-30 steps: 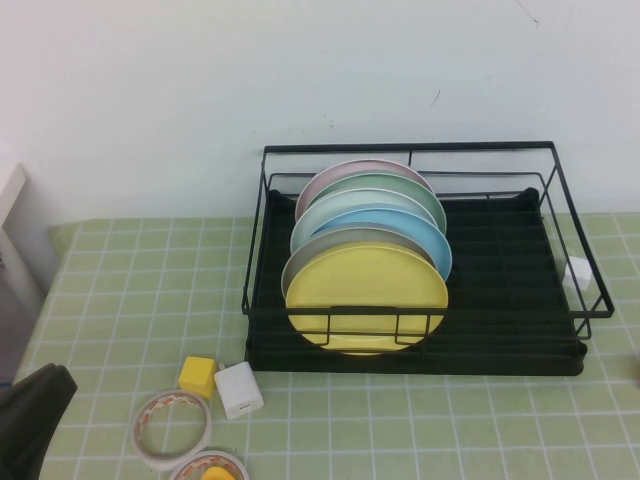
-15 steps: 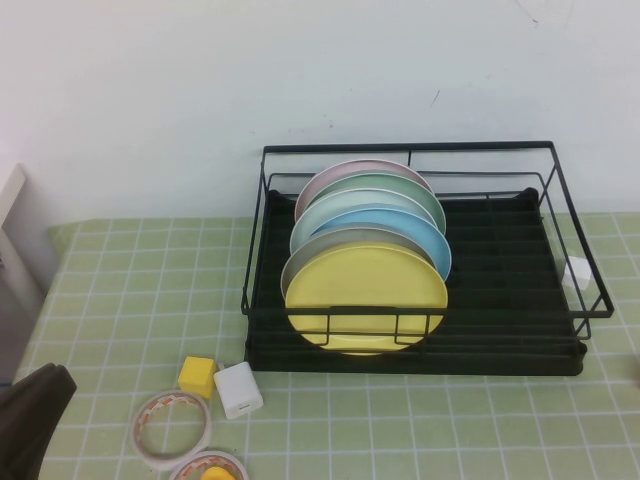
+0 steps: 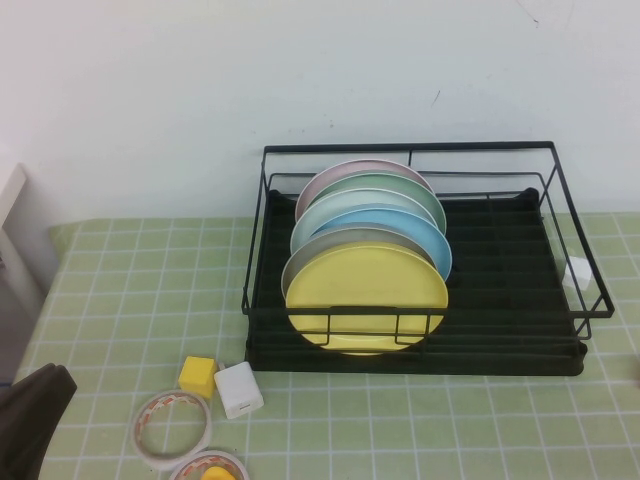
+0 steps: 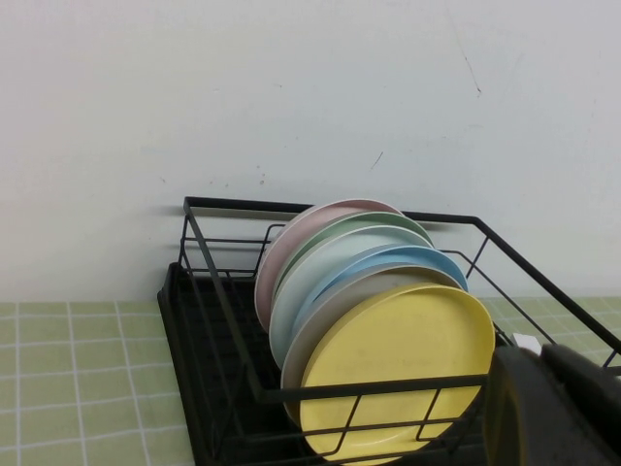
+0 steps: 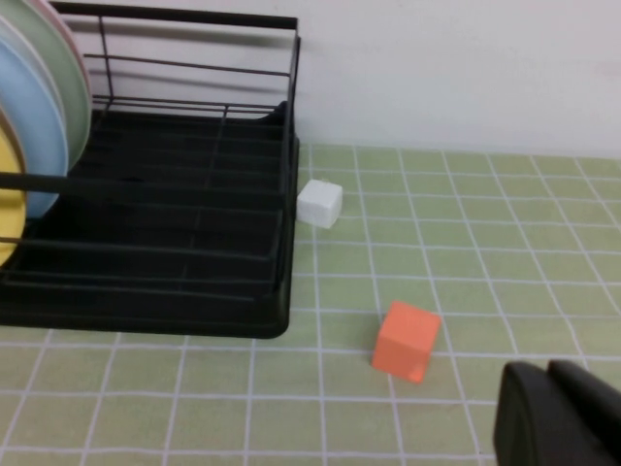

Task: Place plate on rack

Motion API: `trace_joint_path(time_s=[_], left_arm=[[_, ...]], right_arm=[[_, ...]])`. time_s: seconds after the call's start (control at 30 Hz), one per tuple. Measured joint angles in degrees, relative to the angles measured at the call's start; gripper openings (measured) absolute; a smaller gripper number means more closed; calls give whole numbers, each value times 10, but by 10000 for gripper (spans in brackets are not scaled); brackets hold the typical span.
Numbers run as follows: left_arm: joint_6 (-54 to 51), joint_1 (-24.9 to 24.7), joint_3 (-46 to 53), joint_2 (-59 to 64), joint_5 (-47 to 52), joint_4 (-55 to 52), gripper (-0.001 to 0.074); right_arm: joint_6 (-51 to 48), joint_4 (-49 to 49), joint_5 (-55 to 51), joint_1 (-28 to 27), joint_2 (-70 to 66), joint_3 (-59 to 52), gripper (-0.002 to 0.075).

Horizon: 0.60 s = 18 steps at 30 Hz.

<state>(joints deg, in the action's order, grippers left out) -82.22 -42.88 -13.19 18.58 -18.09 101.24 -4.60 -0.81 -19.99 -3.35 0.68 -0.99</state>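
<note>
The bright-yellow plate [image 3: 365,295] stands upright on edge in the black wire rack [image 3: 410,148], frontmost in a row of several plates. The left wrist view shows the plate [image 4: 398,369] behind the rack's [image 4: 291,206] front rail. My left gripper [image 3: 30,415] hovers high over the table's near-left corner, shut and empty, well away from the rack; its fingers [image 4: 514,417] press together. My right gripper [image 5: 548,417] is out of the high view; it hovers shut and empty over the mat to the right of the rack [image 5: 175,16].
Behind the yellow plate stand grey, light-blue, pale-green and pink plates [image 3: 372,225]. A yellow cube [image 3: 197,375], a white cube [image 3: 239,390] and two tape rolls [image 3: 172,427] lie front-left of the rack. A small white cube [image 5: 319,203] and an orange cube [image 5: 407,341] lie to its right.
</note>
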Motion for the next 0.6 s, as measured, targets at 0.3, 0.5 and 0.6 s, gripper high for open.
trace_joint_path(time_s=[0.3, 0.5, 0.6], left_arm=[[0, 0, 0, 0, 0, 0, -1], [0, 0, 0, 0, 0, 0, -2], [0, 0, 0, 0, 0, 0, -2]], right_arm=[[1, 1, 0, 6, 0, 0, 1], [1, 1, 0, 6, 0, 0, 1], [1, 1, 0, 6, 0, 0, 1]])
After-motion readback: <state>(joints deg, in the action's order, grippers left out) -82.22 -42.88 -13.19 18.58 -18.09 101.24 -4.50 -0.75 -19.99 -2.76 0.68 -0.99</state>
